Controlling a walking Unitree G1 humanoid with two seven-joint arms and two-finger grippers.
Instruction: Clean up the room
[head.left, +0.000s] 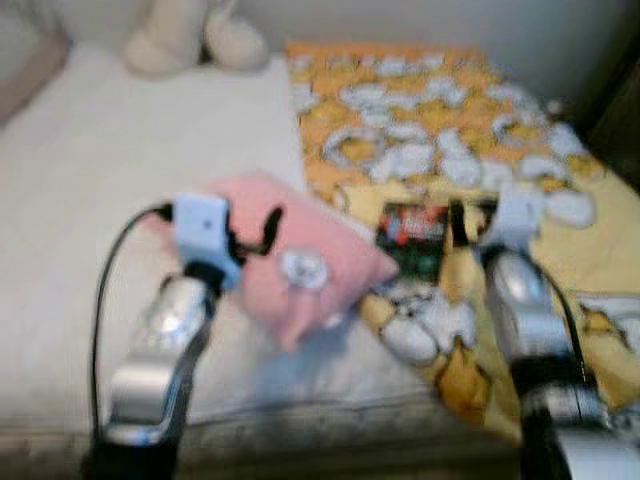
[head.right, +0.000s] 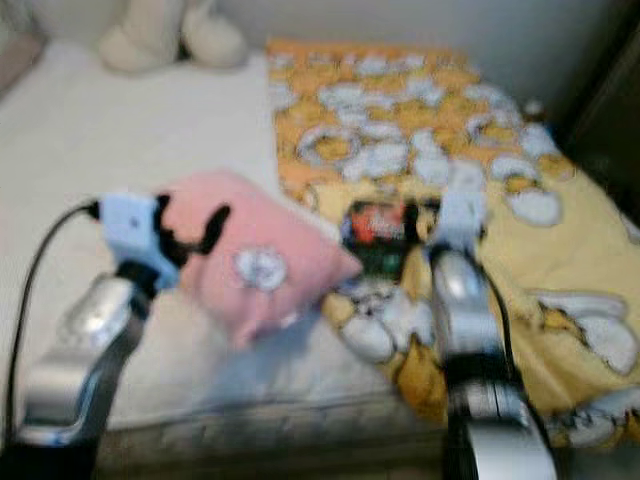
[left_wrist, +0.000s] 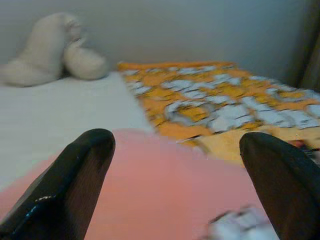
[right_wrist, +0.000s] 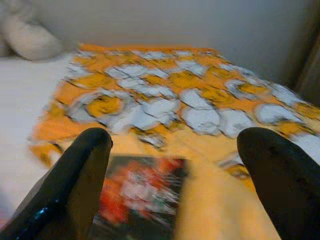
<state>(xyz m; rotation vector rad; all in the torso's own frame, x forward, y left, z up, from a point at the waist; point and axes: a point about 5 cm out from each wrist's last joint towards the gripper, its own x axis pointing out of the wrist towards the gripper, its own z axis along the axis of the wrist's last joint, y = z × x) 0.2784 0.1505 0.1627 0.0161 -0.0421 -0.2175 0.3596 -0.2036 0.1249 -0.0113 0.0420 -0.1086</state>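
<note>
Lying on the white bed (head.left: 90, 170), a soft pink square cushion (head.left: 300, 265) with a pale round patch rests near the front edge, its right corner touching the orange and white patterned blanket (head.left: 440, 110). Just right of it, on that blanket, sits a small dark packet with red print (head.left: 412, 238). The left pincer (head.left: 255, 240) hovers over the cushion's left part, fingers (left_wrist: 75, 175) spread apart, so the cushion lies directly ahead and below it. The right pincer (head.right: 425, 225), also spread wide, hangs on the near side of the packet, slightly to its right. Each arm probably suits its own nearer item. A cream plush toy (head.left: 195, 35) sits at the far end.
</note>
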